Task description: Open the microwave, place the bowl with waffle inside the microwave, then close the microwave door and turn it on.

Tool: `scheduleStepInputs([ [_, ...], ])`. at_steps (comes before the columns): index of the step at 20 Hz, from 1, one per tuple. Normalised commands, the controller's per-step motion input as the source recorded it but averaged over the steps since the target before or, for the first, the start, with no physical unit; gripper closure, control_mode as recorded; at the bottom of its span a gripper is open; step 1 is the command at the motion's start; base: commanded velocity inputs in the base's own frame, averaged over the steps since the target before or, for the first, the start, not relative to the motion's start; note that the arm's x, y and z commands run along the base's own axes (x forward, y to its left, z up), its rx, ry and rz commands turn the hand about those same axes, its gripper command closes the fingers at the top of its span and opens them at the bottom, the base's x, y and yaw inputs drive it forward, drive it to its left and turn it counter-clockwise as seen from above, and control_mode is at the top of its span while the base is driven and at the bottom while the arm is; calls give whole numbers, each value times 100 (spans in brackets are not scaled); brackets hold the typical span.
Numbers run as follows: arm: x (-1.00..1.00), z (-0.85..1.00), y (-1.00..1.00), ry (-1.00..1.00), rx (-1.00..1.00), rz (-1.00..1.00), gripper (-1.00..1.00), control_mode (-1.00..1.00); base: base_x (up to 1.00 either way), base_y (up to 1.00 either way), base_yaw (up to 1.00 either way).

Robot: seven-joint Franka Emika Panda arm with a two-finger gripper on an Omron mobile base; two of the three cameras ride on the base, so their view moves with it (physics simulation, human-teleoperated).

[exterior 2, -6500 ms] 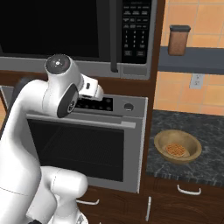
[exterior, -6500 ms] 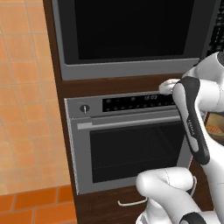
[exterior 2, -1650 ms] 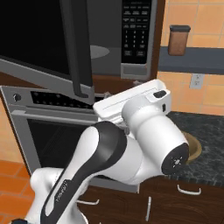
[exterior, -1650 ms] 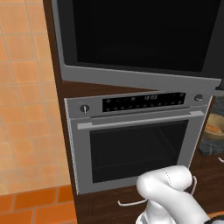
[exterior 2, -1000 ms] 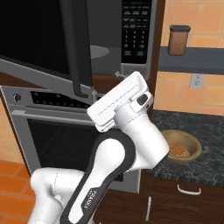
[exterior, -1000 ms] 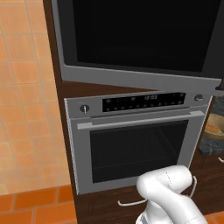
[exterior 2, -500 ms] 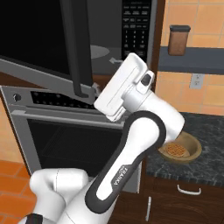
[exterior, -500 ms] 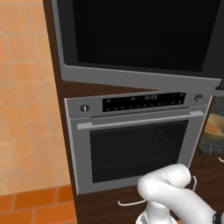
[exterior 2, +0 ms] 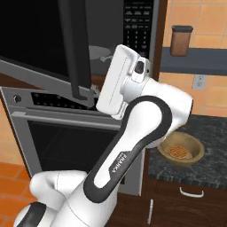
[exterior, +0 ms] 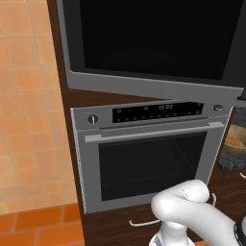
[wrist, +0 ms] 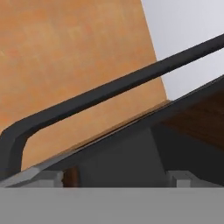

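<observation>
Left base view: microwave door [exterior: 158, 43] is swung out toward the camera, its black glass across the top of the frame, steel frame edge along the bottom. Below it the silver oven [exterior: 149, 153] with display strip, knob at each end, horizontal bar handle, mesh window. Bowl [exterior: 235, 140] is partly visible at the right edge on the dark surface [exterior: 229, 161], right of the oven. White arm link sits low right.

Right base view: microwave [exterior 2: 133, 31] is open; door stands out to the left, dark vertical handle [exterior 2: 75, 48] facing the camera. Pale turntable [exterior 2: 99, 54] is visible in the cavity, black button panel [exterior 2: 138, 24] to its right. The arm bends up in front of the oven, hand raised just right of the door edge, in front of the cavity opening. Tool itself sticks out from the hand's left side here. Tan bowl with the waffle [exterior 2: 179, 152] sits on the dark surface right of the oven, well apart from the hand, partly behind the arm. Brown canister [exterior 2: 181, 41] is on the shelf above.

Hand view: dark curved bar runs diagonally across, orange wall behind, dark panels below. Two grey fingertips [wrist: 43, 178] sit far apart at the bottom edge; tool is spread, pinching nothing.
</observation>
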Motion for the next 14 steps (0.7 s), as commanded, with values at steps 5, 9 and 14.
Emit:
scheduleStepInputs([
  [5,-7,2,86,-8,-20,0,-100,-100,0,0,0],
  [9,-73,0,97,-7,-16,5,-100,-100,0,0,0],
  [14,-85,0,100,-13,-5,16,-100,-100,0,0,0],
])
